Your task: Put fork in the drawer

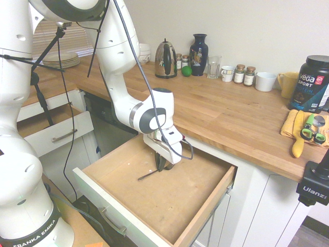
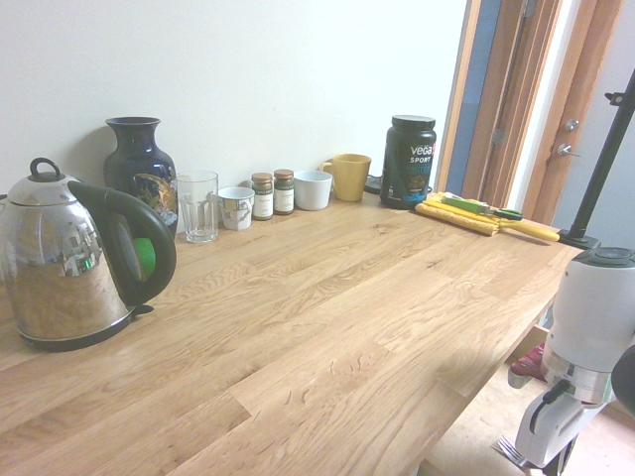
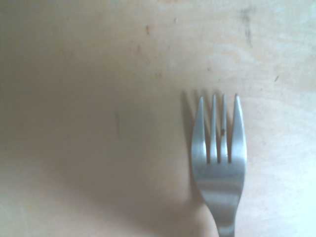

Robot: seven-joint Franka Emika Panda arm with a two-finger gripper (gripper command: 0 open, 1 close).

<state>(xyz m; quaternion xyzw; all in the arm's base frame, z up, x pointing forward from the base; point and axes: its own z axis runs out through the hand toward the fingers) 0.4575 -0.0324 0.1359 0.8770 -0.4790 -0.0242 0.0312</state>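
Observation:
The wide drawer (image 1: 177,206) stands pulled out under the wooden counter, its bare light-brown bottom showing. My gripper (image 1: 161,165) is low inside the drawer, near the back left, shut on the handle of the silver fork (image 1: 148,175). The fork slants down and out to the left, its far end at or just above the wood. In the wrist view the fork's tines (image 3: 218,148) lie close over the drawer bottom (image 3: 98,123) with a tight shadow. The second exterior view catches only the fork's tines (image 2: 510,452) below the counter edge, beside my gripper (image 2: 556,458).
A smaller white drawer (image 1: 57,135) is open to the left. Along the counter's back stand a kettle (image 1: 165,59), a dark vase (image 1: 199,54), a glass (image 1: 214,67), spice jars (image 1: 244,75), mugs (image 1: 266,81) and a black tub (image 1: 311,84). A yellow cloth with utensils (image 1: 303,129) lies at the right.

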